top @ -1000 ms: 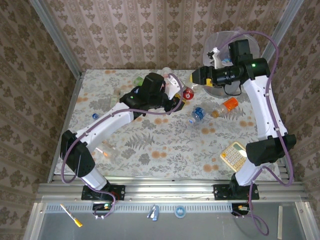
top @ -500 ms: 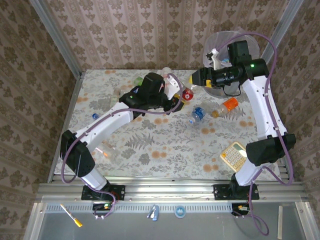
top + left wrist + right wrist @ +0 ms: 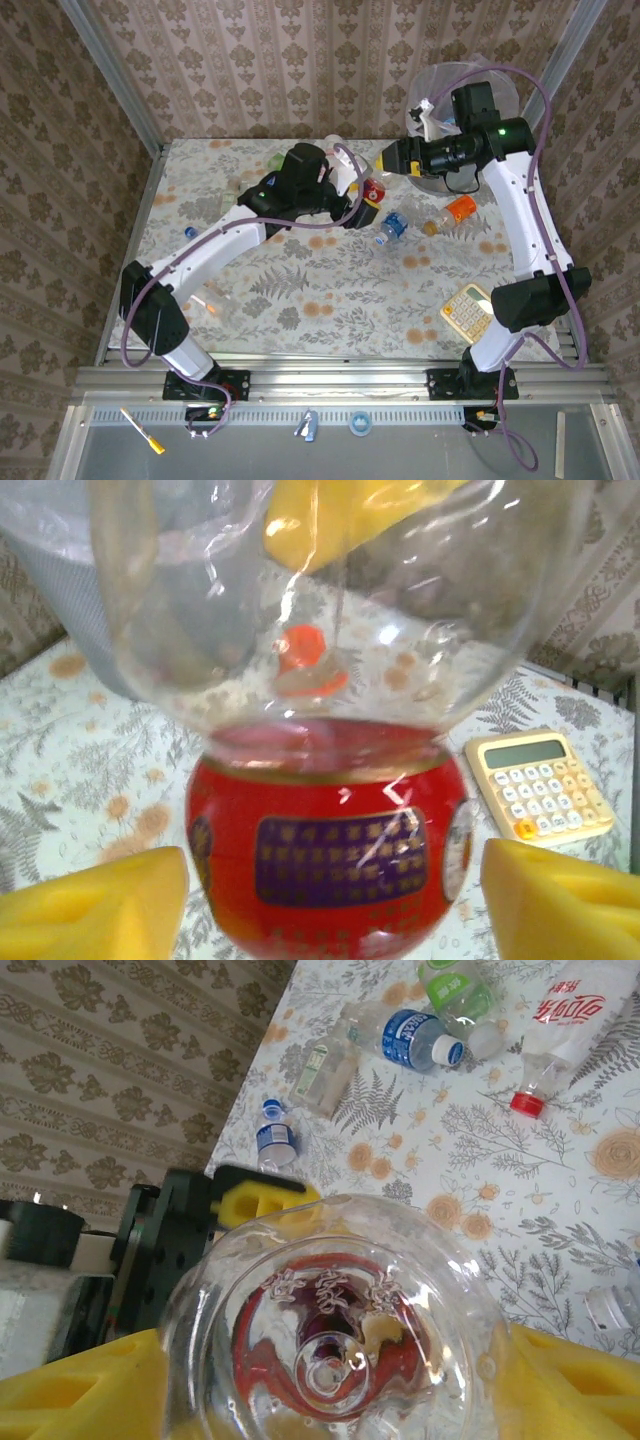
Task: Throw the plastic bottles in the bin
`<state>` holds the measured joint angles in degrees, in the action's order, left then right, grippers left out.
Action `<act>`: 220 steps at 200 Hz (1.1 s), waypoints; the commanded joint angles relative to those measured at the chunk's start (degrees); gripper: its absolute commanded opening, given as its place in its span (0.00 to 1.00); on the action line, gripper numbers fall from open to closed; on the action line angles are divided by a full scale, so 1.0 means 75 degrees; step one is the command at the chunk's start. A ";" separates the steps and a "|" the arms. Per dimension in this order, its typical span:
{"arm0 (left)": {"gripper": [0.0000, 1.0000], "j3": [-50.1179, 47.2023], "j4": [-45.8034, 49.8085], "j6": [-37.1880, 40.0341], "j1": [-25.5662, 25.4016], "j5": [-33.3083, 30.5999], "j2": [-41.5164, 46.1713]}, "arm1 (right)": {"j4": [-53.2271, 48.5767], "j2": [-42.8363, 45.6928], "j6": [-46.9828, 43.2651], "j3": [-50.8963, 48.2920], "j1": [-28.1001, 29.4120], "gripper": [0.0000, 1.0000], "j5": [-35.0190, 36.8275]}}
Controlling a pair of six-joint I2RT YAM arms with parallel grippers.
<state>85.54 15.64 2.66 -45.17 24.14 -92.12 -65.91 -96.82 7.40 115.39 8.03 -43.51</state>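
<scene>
- While the red-labelled bottle (image 3: pixel 375 189) hangs above the table (image 3: pixel 300 290), it spans the gap between the two grippers. Its label end points toward the left arm and its clear base end toward the right arm.
- State of the left gripper (image 3: pixel 330 895): jaws wide open. Its yellow pads (image 3: pixel 95 905) stand on either side of the red label. One pad shows a gap to the label; the other lies just beside it. No clamping is visible.
- State of the right gripper (image 3: pixel 330 1400): jaws part closed on the clear base end of the same bottle. Both of its foam faces (image 3: pixel 80 1390) lie against the bottle wall, so this gripper carries the bottle.
- Position of the bin (image 3: pixel 445 80): far right of the work area, just behind the right wrist. The held bottle is near the bin but outside its rim.
- Other bottles lie on the table: a blue-labelled bottle (image 3: pixel 393 227) and an orange-capped bottle (image 3: pixel 455 210) nearer the arm bases than the held one, plus a green-labelled bottle (image 3: pixel 455 988) and a red-capped bottle (image 3: pixel 565 1020) in the right wrist view.
- Position of the calculator (image 3: pixel 468 310): near the right arm base, apart from the bottles.
</scene>
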 commanded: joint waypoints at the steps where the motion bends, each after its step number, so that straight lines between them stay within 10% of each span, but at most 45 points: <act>1: 0.95 -0.0098 -0.0336 -0.0128 0.0144 0.0098 0.0312 | -0.0043 0.0086 -0.0063 0.0205 -0.0010 0.50 0.0279; 93: 1.00 -0.0565 -0.0726 -0.0284 0.0317 -0.0014 0.0606 | 0.0378 0.0288 0.0274 0.0553 -0.0207 0.38 0.1246; 136: 1.00 -0.0565 -0.0759 -0.0273 0.0365 -0.0067 0.0600 | 0.1021 0.0639 0.0092 0.1363 -0.0277 0.35 0.4455; 220: 1.00 -0.0796 -0.0816 -0.0292 0.0386 -0.0390 0.0703 | 0.9171 0.3748 -0.0878 -0.2911 -0.0368 0.26 0.7787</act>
<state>80.53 10.68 1.06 -42.65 22.46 -88.82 -22.74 -72.58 4.43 100.36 5.30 4.82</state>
